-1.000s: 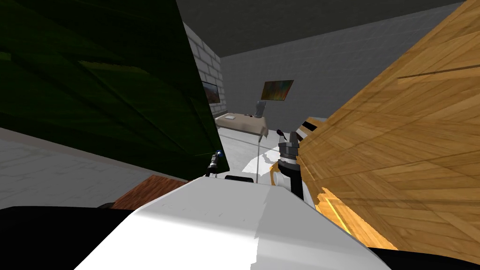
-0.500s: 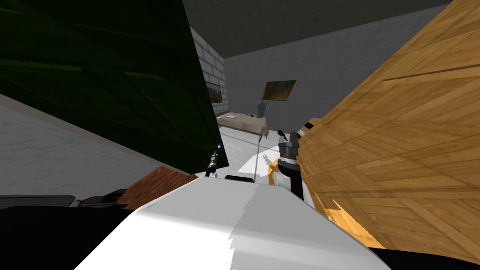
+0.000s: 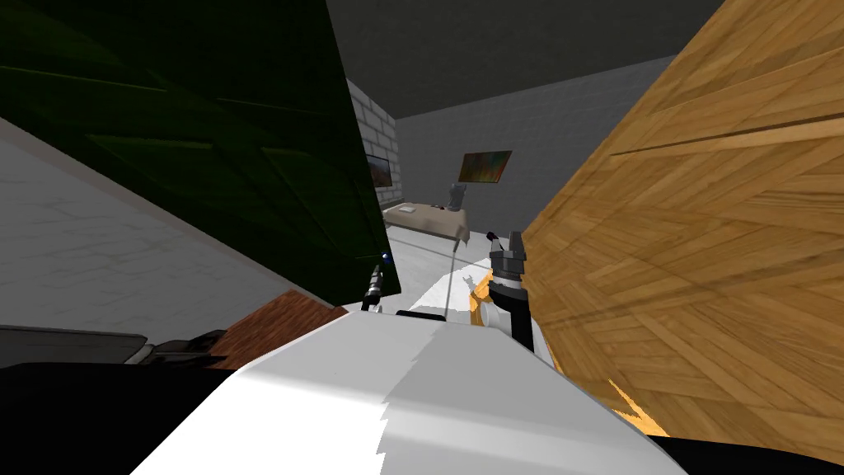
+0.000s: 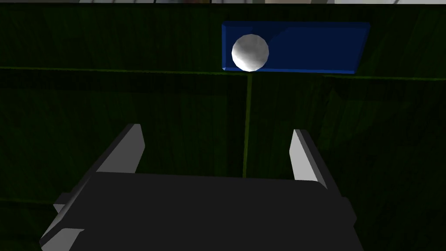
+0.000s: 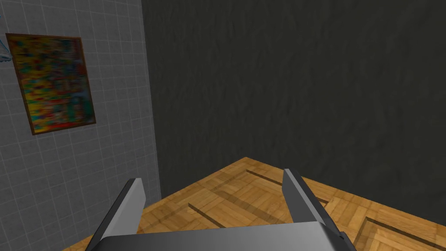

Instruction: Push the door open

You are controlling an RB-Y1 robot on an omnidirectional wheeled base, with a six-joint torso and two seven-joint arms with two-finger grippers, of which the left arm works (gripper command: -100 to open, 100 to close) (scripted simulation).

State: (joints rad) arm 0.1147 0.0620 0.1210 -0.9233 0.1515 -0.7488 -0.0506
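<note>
Head view first: the robot sits in a gap between two leaves, a green door swung off to its left and a wood door close on its right. A table shows through the opening, so the push looks well under way, not finished. The left gripper is up by the green door's free edge, and the right gripper is just beside the wood door.

Left wrist view adds what the head camera can't. The left gripper squarely faces the green door, fingers spread and holding nothing. A white knob on a blue plate lies beyond the fingertips, apart from them. Whether the tips touch the panel cannot be told.

Right wrist view: the right gripper has its fingers apart and empty too, with the wood door just past them.

Next, by the look of it, comes a steady forward press to widen the gap — fingers kept off that knob.
</note>
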